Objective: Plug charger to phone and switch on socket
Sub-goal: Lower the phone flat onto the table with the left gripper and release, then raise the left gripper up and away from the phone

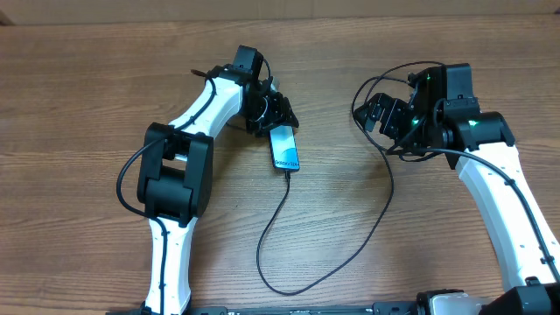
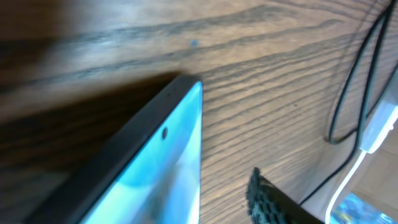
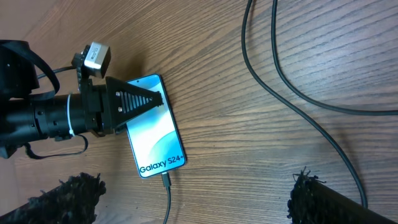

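Observation:
The phone (image 1: pixel 284 147) is mid-table, its top end tilted up off the wood, with its light blue "Galaxy S24" screen up; it also shows in the right wrist view (image 3: pixel 152 124). The charger's small tip (image 3: pixel 166 181) sits in the phone's bottom port. Its thin black cable (image 1: pixel 267 245) loops toward the front and back up to the right. My left gripper (image 1: pixel 273 115) is at the phone's top end (image 2: pixel 168 162). One finger (image 2: pixel 267 199) stands clear of the phone's side, so it is open. My right gripper (image 3: pixel 193 205) is open and empty, to the right of the phone (image 1: pixel 382 115). The socket and the black plug are hidden in the overhead view.
Black cable runs across the wood at the upper right of the right wrist view (image 3: pixel 280 68). A blurred white block with a white cord (image 2: pixel 379 127) sits at the right edge of the left wrist view; I cannot tell whether it is the socket. Wooden table (image 1: pixel 87 105).

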You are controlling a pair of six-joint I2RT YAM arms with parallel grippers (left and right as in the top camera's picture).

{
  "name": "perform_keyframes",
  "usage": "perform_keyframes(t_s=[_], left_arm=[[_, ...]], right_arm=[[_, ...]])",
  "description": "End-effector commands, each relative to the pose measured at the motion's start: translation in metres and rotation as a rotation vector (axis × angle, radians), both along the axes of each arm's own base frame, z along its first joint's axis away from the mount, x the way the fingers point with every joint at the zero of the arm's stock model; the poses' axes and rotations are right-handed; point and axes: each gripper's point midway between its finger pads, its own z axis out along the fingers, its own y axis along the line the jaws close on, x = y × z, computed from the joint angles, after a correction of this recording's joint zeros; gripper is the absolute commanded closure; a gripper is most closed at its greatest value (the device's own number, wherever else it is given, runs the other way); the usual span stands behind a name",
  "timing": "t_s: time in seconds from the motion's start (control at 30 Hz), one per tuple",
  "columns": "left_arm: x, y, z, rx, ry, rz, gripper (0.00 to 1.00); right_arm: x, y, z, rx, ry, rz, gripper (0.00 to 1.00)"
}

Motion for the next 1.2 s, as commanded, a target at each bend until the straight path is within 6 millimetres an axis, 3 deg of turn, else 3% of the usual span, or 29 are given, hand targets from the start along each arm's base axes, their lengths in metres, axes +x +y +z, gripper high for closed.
perform_keyframes(t_s=[0.0, 0.2, 0.53, 0.83, 0.93, 1.0, 1.17], left_arm=[[0.0, 0.017, -0.011, 0.118, -0.01, 0.014, 0.38], [-0.003, 0.031, -0.018, 0.203, 0.002, 0.025, 0.3], [-0.008, 0.043, -0.023, 0.273, 0.018, 0.029, 0.28], [-0.01, 0.059, -0.025, 0.362, 0.009, 0.01, 0.13], [-0.007, 0.061, -0.015, 0.375, -0.035, -0.034, 0.03], [0.0, 0.075, 0.004, 0.458, -0.082, -0.016, 0.0], [0.01, 0.109, 0.069, 0.631, -0.208, 0.033, 0.0]], right_arm=[[0.001, -0.001, 0.008, -0.008, -0.03, -0.003, 0.0], [0.001, -0.001, 0.008, -0.009, -0.028, -0.003, 0.0], [0.001, -0.001, 0.008, -0.009, -0.026, -0.003, 0.0], [-0.001, -0.001, 0.007, -0.01, -0.016, -0.003, 0.0], [-0.002, -0.001, 0.006, -0.011, -0.012, -0.003, 0.0], [-0.002, -0.001, 0.006, -0.011, -0.013, -0.004, 0.0], [-0.002, -0.001, 0.006, -0.011, -0.013, -0.004, 0.0]])
